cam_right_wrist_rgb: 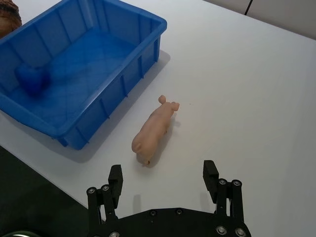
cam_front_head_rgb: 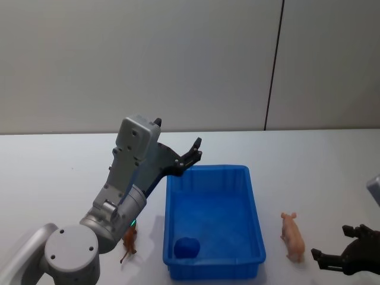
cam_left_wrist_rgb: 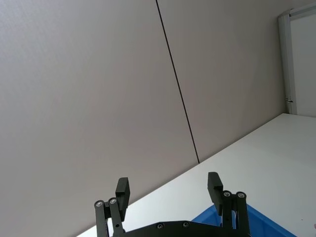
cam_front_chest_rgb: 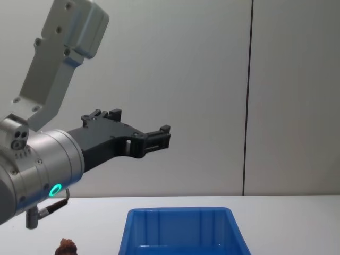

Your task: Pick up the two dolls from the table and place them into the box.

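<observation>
Two dolls lie on the white bench (cam_front_head_rgb: 332, 160) near the edge closest to the robot: a pink pig (cam_right_wrist_rgb: 153, 129) just right of the blue box (cam_front_head_rgb: 208, 168), a brown animal (cam_front_head_rgb: 129, 242) just left of it. Right gripper (cam_right_wrist_rgb: 163, 169) hovers just short of the pig, fingers wide open and empty. It should probably advance, straddle the pig's narrow body, then close. Left gripper (cam_front_head_rgb: 193, 153) hangs raised over the box's far left corner, fingers apart, holding nothing.

Bare table (cam_front_head_rgb: 332, 178) round the pink pig (cam_right_wrist_rgb: 154, 129), blue box (cam_right_wrist_rgb: 123, 79) wall near its left; brown doll (cam_front_head_rgb: 129, 242) hemmed between left arm (cam_front_head_rgb: 127, 184) and box.
</observation>
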{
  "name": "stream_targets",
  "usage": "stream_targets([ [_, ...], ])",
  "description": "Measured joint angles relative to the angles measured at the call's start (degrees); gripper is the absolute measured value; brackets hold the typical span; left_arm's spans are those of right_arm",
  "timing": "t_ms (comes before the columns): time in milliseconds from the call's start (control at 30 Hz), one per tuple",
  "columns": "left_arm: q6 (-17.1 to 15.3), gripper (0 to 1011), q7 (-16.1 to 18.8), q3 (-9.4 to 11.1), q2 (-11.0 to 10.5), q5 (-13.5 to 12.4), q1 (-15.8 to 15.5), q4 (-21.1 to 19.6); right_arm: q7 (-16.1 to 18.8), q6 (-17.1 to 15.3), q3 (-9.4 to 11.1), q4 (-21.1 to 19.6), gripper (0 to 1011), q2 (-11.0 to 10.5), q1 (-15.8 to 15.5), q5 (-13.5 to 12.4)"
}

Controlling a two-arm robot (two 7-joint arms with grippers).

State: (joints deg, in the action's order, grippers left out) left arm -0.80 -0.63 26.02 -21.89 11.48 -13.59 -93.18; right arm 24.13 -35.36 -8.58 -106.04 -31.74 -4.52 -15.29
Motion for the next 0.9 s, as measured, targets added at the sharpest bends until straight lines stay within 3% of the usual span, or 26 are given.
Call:
stream_targets([
  [233,0.00,1001,0.00,0.00,0.00,0.00,0.00,0.00,-1.40,2.70,-0.93,0.36,1001,1.47,-0.22,0.36],
  [433,0.00,1001,0.00,0.00,0.00,0.00,0.00,0.00,-2.61,3.14,-1.74,1.26,1001,3.01,0.41,0.92],
  [900,0.00,1001,0.00,0.00,0.00,0.00,0.00,0.00,-7.34,-1.72,-4.52,5.82,1001,8.15,3.58,4.13],
])
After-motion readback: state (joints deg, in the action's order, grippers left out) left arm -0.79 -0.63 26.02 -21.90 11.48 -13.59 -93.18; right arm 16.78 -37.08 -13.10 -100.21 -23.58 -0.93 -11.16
